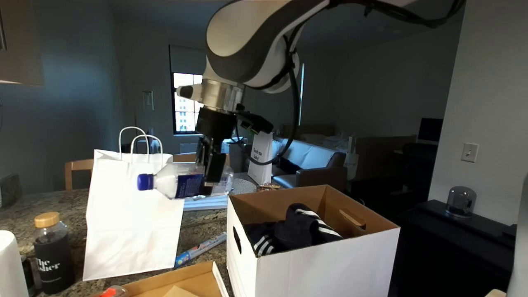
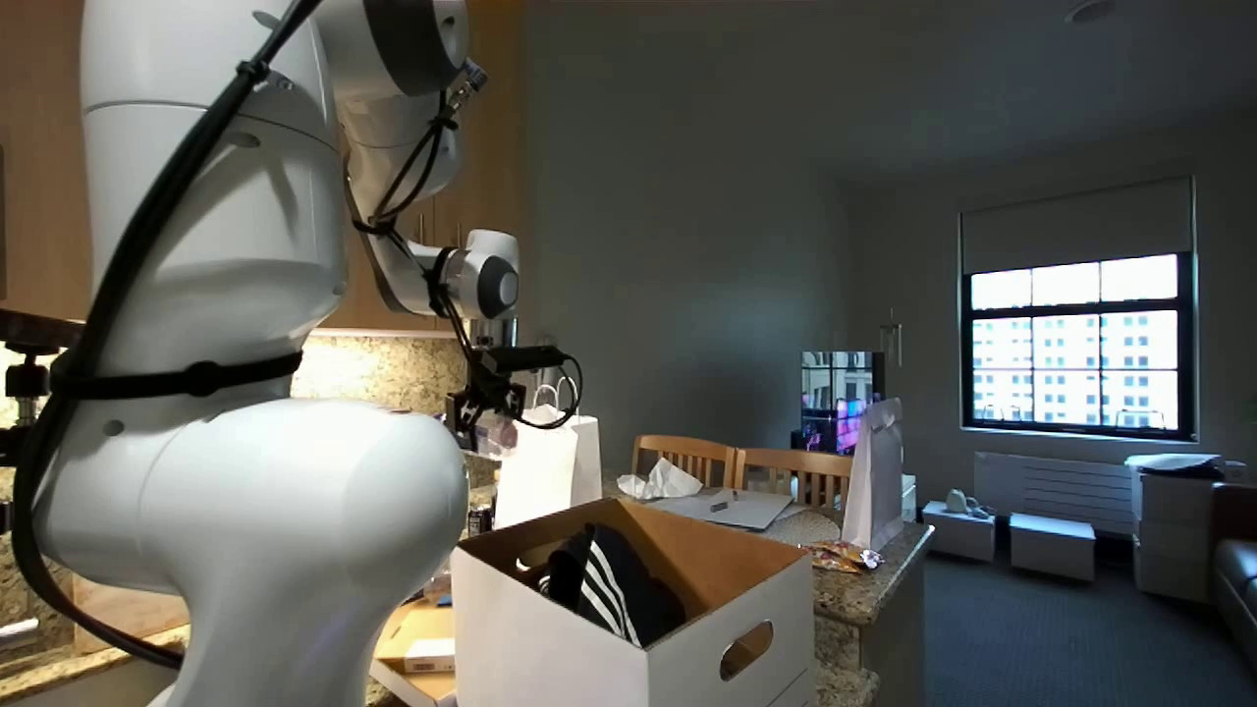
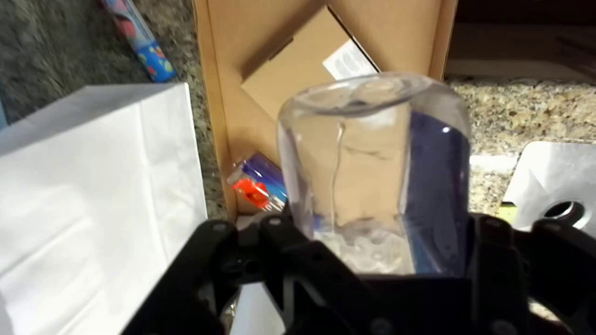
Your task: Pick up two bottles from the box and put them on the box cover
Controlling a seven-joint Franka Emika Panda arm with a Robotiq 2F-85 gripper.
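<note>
The gripper point(image 1: 208, 181) holds a clear bottle point(image 1: 167, 181) around its body, the jaws partway apart and touching it on 2 sides. The clear bottle lies sideways in the air, its blue cap point(image 1: 145, 182) toward the left in an exterior view, and in the wrist view it shows over the box cover point(image 3: 414, 28). The box cover sits hollow side up on the granite counter point(image 1: 37, 202), left of the box point(image 1: 326, 268) in both exterior views; in it lie a small brown carton point(image 3: 298, 65) and a clear item with red and blue parts point(image 3: 256, 188). Inside the box, dark cloth with white stripes point(image 1: 297, 231) is bunched up. On the left a white paper bag point(image 1: 132, 222) stands upright, and a blue tube point(image 1: 200, 249) lies between it and the box. At the near left stands a black-sleeved bottle point(image 1: 53, 255) with a wood-coloured lid point(image 1: 46, 219).
</note>
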